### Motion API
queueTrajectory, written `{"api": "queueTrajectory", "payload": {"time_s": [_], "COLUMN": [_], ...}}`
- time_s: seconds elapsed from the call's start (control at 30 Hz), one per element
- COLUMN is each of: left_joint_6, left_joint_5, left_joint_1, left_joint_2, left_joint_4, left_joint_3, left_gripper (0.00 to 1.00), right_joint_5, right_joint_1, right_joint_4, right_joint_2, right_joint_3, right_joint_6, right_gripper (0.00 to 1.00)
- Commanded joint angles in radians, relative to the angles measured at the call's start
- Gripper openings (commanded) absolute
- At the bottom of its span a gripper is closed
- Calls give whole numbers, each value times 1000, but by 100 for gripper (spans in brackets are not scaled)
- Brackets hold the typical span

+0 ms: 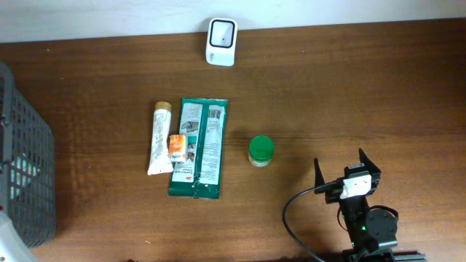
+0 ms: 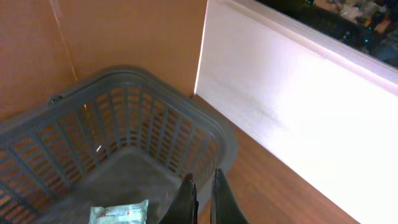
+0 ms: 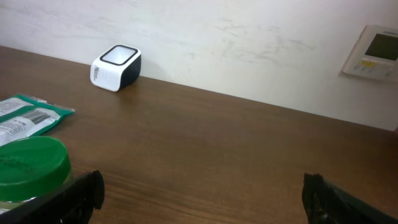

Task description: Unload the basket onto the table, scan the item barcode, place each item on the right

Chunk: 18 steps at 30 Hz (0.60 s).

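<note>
Green packet lies flat near the middle of the tabletop, printed side up, with a barcode showing toward its far end. It is not held by either arm.

A small orange sachet rests across the packet's left edge and overlaps onto a white tube. The tube lies lengthwise along that same edge with its tan cap at the far end.

A jar with a green lid stands upright just right of the packet, apart from it.

The white scanner sits at the far edge of the tabletop by the wall, well apart from the packet.

The right fingers are spread wide and hold nothing. They sit low at the near right of the tabletop, and the wrist view shows the jar lid close ahead on the left.

The left fingers are pressed together with nothing between them. They hang above a grey mesh basket at the left end. A pale packet with green print lies on the basket floor.
</note>
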Motion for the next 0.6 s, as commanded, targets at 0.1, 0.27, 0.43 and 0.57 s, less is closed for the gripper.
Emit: {"api": "queueTrajectory", "payload": {"time_s": [0.1,0.27,0.43,0.57], "left_joint_6": [-13,22,204,311], "left_joint_5": [-145,-88,55,89], "left_joint_1": [0,99,176,185], "left_joint_2": [171,381,608,745], "left_joint_4": [-48,-71,-79,-78], "left_joint_3": [4,4,4,4], "left_gripper": [50,59,59,59], "right_joint_5": [2,2,2,2], "right_joint_1": [-5,-5,-5,-5], "right_joint_4": [-3,-4,-3,-3], "right_joint_2": [-7,-7,-7,-7], "right_joint_3": [-5,-5,-5,-5], "right_joint_6": [4,4,4,4], "right_gripper": [98,98,98,98]}}
